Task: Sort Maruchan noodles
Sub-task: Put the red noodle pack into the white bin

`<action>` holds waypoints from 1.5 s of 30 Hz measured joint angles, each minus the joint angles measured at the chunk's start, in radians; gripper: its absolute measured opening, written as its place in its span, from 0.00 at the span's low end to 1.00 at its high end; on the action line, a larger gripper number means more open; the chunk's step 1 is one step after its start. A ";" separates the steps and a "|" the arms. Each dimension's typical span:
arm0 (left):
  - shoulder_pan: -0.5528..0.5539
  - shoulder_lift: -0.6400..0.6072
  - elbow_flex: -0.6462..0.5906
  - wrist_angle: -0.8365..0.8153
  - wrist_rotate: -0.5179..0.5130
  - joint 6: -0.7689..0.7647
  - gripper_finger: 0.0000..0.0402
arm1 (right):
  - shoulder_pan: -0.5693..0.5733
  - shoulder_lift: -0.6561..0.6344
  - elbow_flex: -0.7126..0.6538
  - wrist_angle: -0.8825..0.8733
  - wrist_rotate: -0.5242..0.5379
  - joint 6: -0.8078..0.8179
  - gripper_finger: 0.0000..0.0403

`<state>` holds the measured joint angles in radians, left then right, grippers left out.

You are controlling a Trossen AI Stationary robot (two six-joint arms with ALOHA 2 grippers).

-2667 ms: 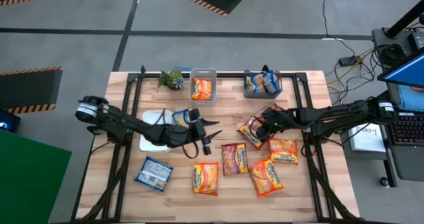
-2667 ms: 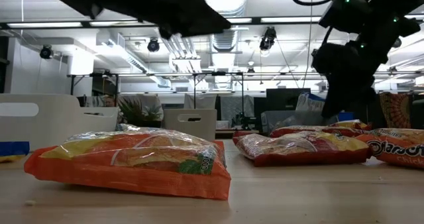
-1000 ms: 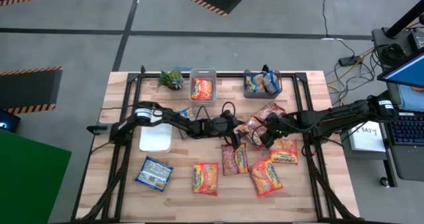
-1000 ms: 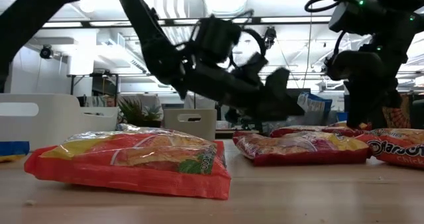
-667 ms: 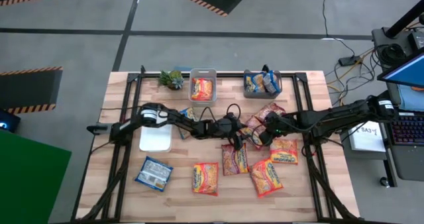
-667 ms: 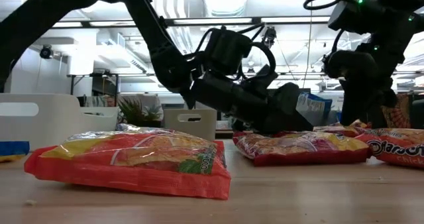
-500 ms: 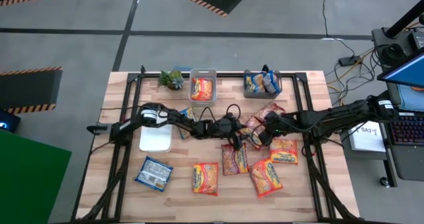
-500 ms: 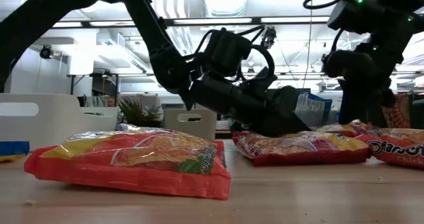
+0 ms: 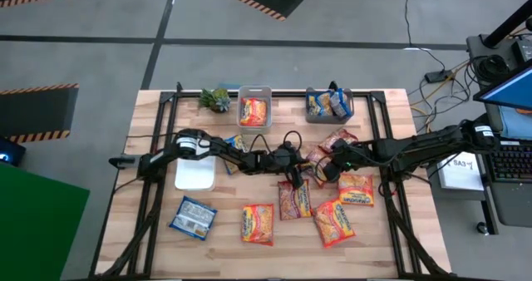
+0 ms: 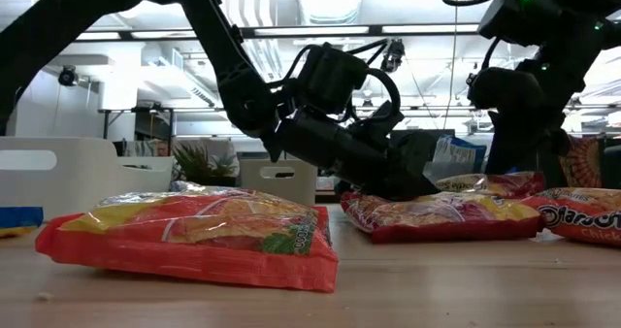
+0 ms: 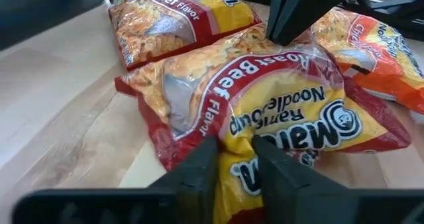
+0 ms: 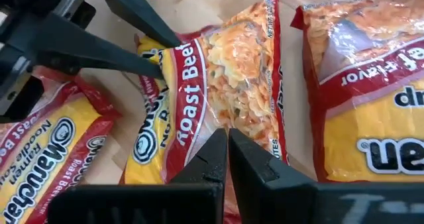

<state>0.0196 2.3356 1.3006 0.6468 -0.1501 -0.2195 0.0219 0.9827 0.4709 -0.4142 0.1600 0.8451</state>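
Left pincer: the left pincer (image 11: pixel 233 159) is near the middle of the surface (image 9: pixel 220 246), its fingers drawn narrow and nipping the near edge of the roast beef packet (image 11: pixel 265 98).
Right pincer: the right pincer (image 12: pixel 227 136) has its fingers pressed together, with the tips resting on the far side of the same packet. Whether any film is caught between them cannot be told.
Held packet: red and yellow, lying between the two pincers and overlapping a neighbouring red packet.
Near packets: a second red packet (image 9: pixel 294 199) lies just in front of the left pincer. Three orange packets (image 9: pixel 334 221) lie flat around it, two on the right arm's side and one on the left arm's side.
Blue packets: one blue packet (image 9: pixel 193 217) lies alone toward the front left, well apart from the rest. Another is partly hidden under the left arm.
Back edge: a grey bin (image 9: pixel 254 92) holds an orange packet. A second bin (image 9: pixel 309 106) beside it holds blue packets.
Other items: a white tray (image 9: pixel 195 175) sits under the left arm, and a small green plant (image 9: pixel 216 98) stands next to the grey bin.
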 joint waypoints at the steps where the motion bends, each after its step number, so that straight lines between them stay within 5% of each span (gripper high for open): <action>1: 0.000 0.000 0.000 0.000 0.000 0.000 0.12 | 0.000 0.000 0.000 0.011 0.001 -0.010 0.02; 5: 0.000 -0.001 0.000 0.000 0.000 0.004 0.03 | 0.000 0.000 0.000 0.089 0.032 -0.064 0.02; 13: -0.011 -0.030 -0.003 -0.048 0.003 0.062 0.01 | 0.000 -0.038 0.000 0.228 0.043 -0.179 0.02; 24: -0.038 -0.164 -0.009 -0.203 0.000 0.159 0.00 | 0.000 -0.244 0.000 0.242 0.043 -0.305 0.02; 33: -0.076 -0.285 -0.009 -0.433 -0.169 0.246 0.00 | 0.000 -0.360 0.000 0.283 0.051 -0.466 0.02; 45: -0.103 -0.460 -0.009 -0.709 -0.210 0.301 0.00 | 0.000 -0.359 -0.025 0.294 0.042 -0.444 0.02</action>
<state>-0.0830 1.8761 1.2915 -0.0623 -0.3603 0.0819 0.0219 0.6239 0.4455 -0.1205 0.2020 0.4013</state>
